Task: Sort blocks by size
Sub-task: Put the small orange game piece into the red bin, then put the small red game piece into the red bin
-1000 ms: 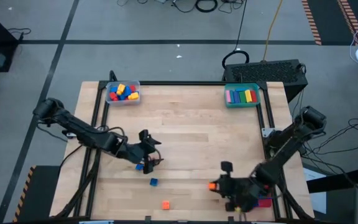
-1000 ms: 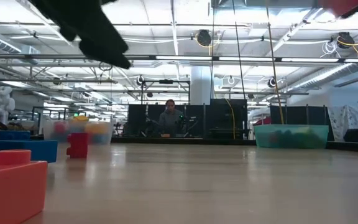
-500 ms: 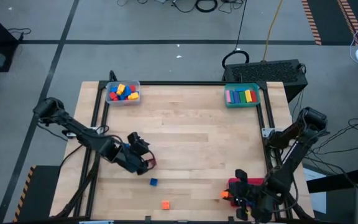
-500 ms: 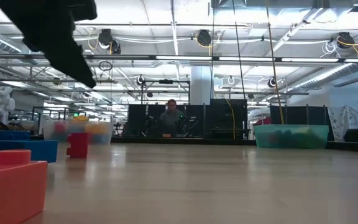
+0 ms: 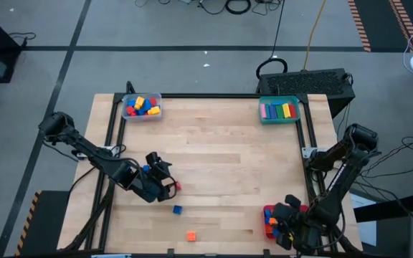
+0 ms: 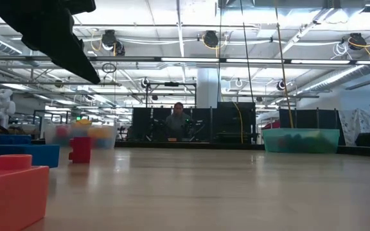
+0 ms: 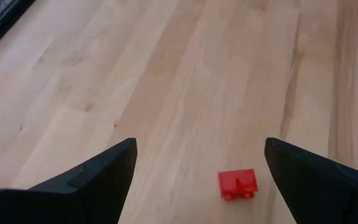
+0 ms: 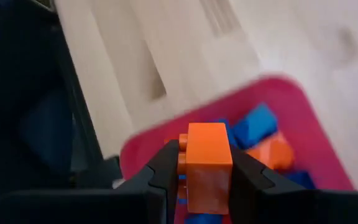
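My right gripper (image 8: pixel 207 149) is shut on a small orange block (image 8: pixel 209 163) above the red tray (image 8: pixel 303 118) at the table's near right corner, which holds blue and orange blocks; the high view shows this gripper (image 5: pixel 279 223) over the tray (image 5: pixel 267 212). My left gripper (image 7: pixel 199 144) stands open above the table's left middle (image 5: pixel 165 188). A small red block (image 7: pixel 237 184) lies on the wood just ahead of its fingers, touching neither. A blue block (image 5: pixel 177 210) and an orange block (image 5: pixel 191 236) lie loose near the front edge. My right gripper pinches the orange block by two opposite sides (image 8: pixel 194 168) between its two fingers. The fingers slant down from above. The block is lifted clear and hangs over the red tray's inside.
A clear tray (image 5: pixel 142 107) of mixed blocks stands at the far left, a teal tray (image 5: pixel 279 110) of long bars at the far right. The wide middle of the wooden table (image 5: pixel 228 158) is bare. In the low view a person (image 6: pixel 177 122) sits beyond the table.
My right gripper has carried the orange block toward the table's near right corner, rolling its wrist and tipping downward, until it hangs over the red tray. My left gripper has drawn back a little toward the table's left edge and tipped down, staying open.
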`<action>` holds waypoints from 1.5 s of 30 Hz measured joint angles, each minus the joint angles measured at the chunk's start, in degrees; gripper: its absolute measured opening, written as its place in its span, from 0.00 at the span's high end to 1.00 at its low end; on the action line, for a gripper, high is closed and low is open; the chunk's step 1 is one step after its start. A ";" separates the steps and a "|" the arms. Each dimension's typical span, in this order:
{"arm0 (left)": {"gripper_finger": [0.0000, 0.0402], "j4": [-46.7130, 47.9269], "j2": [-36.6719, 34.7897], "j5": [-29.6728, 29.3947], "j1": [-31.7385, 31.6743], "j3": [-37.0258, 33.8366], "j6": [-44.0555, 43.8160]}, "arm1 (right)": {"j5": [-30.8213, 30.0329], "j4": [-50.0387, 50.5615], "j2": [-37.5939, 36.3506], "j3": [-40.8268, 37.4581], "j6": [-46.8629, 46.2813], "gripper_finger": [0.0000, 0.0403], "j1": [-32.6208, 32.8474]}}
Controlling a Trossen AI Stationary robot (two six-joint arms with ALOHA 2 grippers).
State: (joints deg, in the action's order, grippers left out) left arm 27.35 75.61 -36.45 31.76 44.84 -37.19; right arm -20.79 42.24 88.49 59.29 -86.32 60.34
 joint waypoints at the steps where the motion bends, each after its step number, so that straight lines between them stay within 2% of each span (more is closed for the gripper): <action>1: 0.12 0.04 0.00 0.24 0.14 0.00 0.01 | 1.43 0.18 0.00 0.00 -1.35 0.80 0.14; 3: 0.12 0.20 0.00 0.40 0.51 -0.01 0.05 | 3.37 0.68 0.02 0.00 -3.02 0.79 0.26; 6: 0.12 1.03 0.00 0.84 1.01 -0.20 0.47 | 3.08 0.08 0.02 0.00 -4.84 0.76 0.52; 11: 0.12 1.96 0.00 1.31 2.04 -0.22 0.44 | 1.42 0.32 0.04 0.00 -6.40 0.64 0.52; 16: 0.12 2.78 0.36 -1.86 2.87 -0.24 0.02 | 1.24 10.42 0.04 -0.02 -17.11 0.55 0.52; 21: 0.12 -2.39 2.15 -3.98 2.23 -3.53 0.13 | 1.17 16.06 0.07 -0.04 -26.76 0.55 0.52; 28: 0.12 -14.95 6.11 -3.49 1.67 -9.64 1.10 | -3.49 13.65 0.07 -0.04 -25.19 0.60 0.49; 33: 0.12 -23.35 9.02 1.19 1.65 -9.91 6.39 | -7.00 8.96 0.07 -0.04 -21.42 0.60 0.49; 38: 0.12 -25.97 12.93 1.78 1.63 -9.92 7.50 | -10.50 5.80 0.07 -0.04 -18.44 0.60 0.49; 45: 0.12 -25.90 17.07 1.33 1.31 -9.92 1.56 | -10.89 4.18 0.07 -0.04 -17.63 0.60 0.49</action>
State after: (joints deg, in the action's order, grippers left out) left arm 1.45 92.68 -35.13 33.07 34.92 -35.63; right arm -31.68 46.42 88.55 59.24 -103.95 60.84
